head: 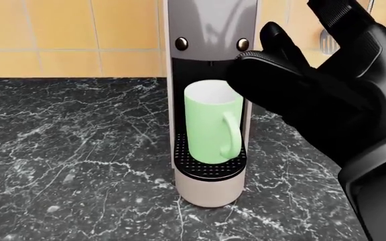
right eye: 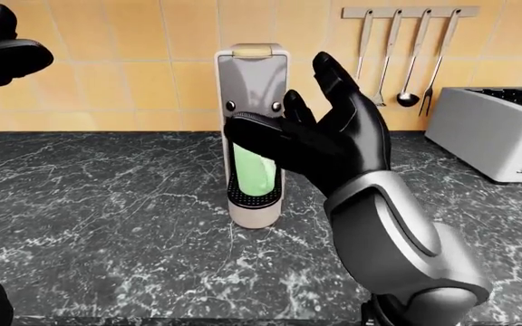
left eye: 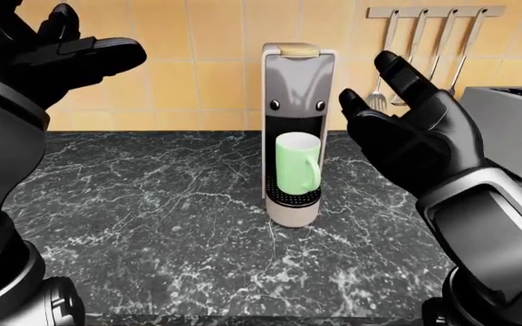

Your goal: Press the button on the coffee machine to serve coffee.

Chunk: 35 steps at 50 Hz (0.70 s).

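The grey coffee machine (left eye: pixel 297 81) stands upright on the black marble counter (left eye: pixel 152 204), at the centre of the left-eye view. Its face carries two round buttons, a left button (head: pixel 181 43) and a right button (head: pixel 242 44). A green mug (head: pixel 212 123) sits on the drip tray under the spout. My right hand (left eye: pixel 379 88) is open, fingers spread, raised just right of the machine at button height. In the head view its thumb (head: pixel 266 70) overlaps the machine's right edge below the right button. My left hand (left eye: pixel 93 41) hangs open at the top left, well clear of the machine.
A silver toaster (right eye: pixel 496 129) stands on the counter at the right. Kitchen utensils (left eye: pixel 424 61) hang from a rail on the yellow tiled wall behind my right hand. Counter stretches to the left of the machine.
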Tool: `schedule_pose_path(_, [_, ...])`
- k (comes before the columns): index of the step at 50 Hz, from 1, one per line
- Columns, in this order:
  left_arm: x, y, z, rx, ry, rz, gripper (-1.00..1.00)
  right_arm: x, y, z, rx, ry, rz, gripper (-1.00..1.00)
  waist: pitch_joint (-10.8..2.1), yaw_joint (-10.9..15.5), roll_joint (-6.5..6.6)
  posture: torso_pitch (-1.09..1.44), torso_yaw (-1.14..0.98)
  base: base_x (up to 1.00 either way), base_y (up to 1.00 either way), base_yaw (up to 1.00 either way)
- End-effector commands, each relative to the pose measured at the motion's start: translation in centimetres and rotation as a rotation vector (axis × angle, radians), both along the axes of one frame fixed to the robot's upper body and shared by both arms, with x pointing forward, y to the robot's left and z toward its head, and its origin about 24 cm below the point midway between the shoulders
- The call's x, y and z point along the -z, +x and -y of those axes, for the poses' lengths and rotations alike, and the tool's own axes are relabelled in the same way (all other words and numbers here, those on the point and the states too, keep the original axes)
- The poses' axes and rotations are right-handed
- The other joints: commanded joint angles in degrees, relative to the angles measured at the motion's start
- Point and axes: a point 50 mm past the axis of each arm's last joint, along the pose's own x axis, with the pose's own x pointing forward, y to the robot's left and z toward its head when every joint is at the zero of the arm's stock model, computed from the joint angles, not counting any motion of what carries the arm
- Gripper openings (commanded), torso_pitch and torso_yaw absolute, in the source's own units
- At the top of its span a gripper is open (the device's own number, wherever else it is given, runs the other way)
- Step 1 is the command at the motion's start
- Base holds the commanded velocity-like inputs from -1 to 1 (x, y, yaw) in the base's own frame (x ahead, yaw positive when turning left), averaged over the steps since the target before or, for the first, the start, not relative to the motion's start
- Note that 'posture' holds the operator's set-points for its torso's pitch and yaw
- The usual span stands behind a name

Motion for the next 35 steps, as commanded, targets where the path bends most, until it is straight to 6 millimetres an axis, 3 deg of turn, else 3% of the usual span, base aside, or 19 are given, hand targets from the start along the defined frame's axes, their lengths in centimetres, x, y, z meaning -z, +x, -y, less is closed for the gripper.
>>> schedule_pose_path(1, [-1.3,-0.6,0.0,-0.002,-0.001,0.067,1.00,-0.7,-0.1,0.1,0.004,0.014,0.043,1.00,-0.27,0.0,0.26,-0.43,0.00,0.00,0.00,0.00])
schedule_pose_path(35, [-1.2,-0.6,0.1,0.001,0.000,0.069,1.00,0.3,1.3,-0.4,0.003,0.024,0.027,1.00,-0.46,0.0,0.48,-0.43,0.00,0.00,0.00,0.00])
